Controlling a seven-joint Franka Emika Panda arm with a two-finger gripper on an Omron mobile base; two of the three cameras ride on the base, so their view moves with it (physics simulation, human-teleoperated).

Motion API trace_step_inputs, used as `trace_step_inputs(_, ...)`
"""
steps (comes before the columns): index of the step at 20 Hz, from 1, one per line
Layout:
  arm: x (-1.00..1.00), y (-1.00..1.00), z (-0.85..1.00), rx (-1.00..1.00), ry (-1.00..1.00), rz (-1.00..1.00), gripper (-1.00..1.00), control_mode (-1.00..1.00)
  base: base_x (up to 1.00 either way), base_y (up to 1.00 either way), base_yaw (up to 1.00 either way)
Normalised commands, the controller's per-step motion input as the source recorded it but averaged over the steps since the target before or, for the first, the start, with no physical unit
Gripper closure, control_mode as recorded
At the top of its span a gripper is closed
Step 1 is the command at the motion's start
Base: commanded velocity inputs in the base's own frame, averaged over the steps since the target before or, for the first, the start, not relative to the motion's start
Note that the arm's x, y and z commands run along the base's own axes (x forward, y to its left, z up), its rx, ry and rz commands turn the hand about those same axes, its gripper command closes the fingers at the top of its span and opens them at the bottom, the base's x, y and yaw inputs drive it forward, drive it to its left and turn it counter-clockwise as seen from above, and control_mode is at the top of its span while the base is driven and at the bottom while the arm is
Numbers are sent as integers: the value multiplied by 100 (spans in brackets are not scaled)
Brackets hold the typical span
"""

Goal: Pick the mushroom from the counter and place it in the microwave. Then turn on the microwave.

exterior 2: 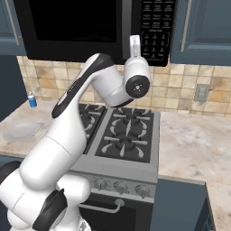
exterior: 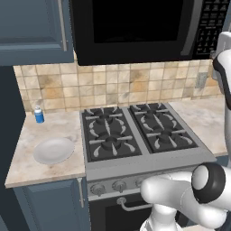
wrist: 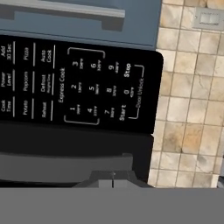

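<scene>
Even soft light, faint shadows; keypad labels perhaps slightly blurred.

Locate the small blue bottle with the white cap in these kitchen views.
The blue bottle stands at the back of the counter left of the stove, behind the white plate, near the tiled wall.

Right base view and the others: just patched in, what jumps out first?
The white arm rears up over the black gas stove, its hand shut and raised to the microwave keypad, whose Start and Stop keys show large in the hand view. On the counter left of the stove sit a white plate and a small blue bottle.
</scene>
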Motion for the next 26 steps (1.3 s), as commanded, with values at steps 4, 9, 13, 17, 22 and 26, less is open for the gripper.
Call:
trace_step_inputs(4, 6, -2, -2, 0, -1, 0, 100, -100, 0, 0, 0)
trace_step_inputs(9, 6, 0, -4, 0, 0, 0, 100, -100, 0, 0, 0)
trace_step_inputs(13, 6, 0, -5, 0, 0, 0, 100, -100, 0, 0, 0)
trace_step_inputs(17, 6, -1, -3, 0, 0, 0, 100, -100, 0, 0, 0)
trace_step_inputs(22, 8, -2, -1, 0, 0, 0, 100, -100, 0, 0, 0)
trace_step_inputs(26, 9, -4, -1, 0, 0, 0, 100, -100, 0, 0, 0)
